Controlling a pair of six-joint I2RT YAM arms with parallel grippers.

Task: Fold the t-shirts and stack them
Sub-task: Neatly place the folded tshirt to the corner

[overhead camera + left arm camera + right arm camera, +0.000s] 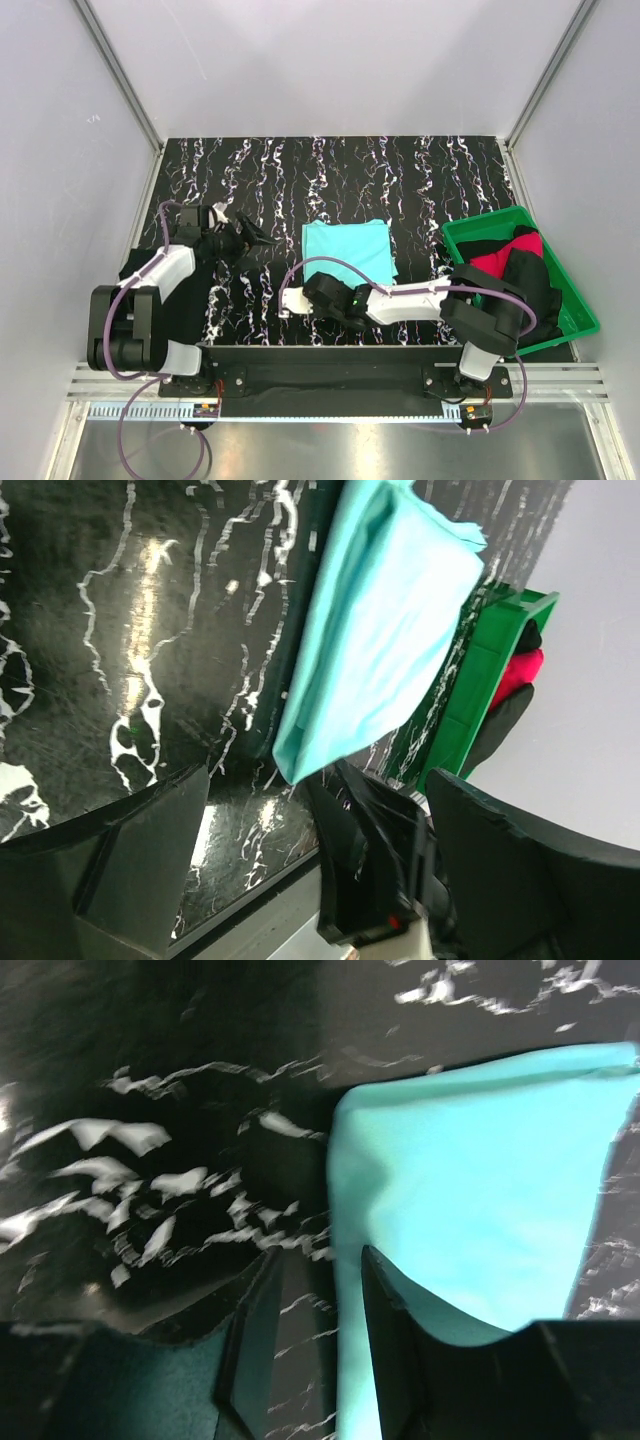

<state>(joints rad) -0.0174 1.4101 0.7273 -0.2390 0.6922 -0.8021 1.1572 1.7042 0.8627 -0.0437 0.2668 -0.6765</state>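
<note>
A folded turquoise-mint t-shirt (347, 250) lies flat in the middle of the mat; it also shows in the left wrist view (385, 620) and the right wrist view (480, 1190). My right gripper (308, 290) is at the shirt's near left corner. Its jaws (320, 1330) stand slightly apart, with the shirt's near edge lying flat in the gap and one finger over the cloth. My left gripper (255, 232) is open wide and empty (320, 880), left of the shirt. A red-pink shirt (505, 258) and a black shirt (535, 280) lie crumpled in the green tray. Black cloth (185, 310) lies under my left arm.
The green plastic tray (570, 300) stands at the right edge of the black marbled mat (400, 170); its wall shows in the left wrist view (470, 700). Grey walls enclose the table on three sides. My right arm (410, 298) stretches across the near edge.
</note>
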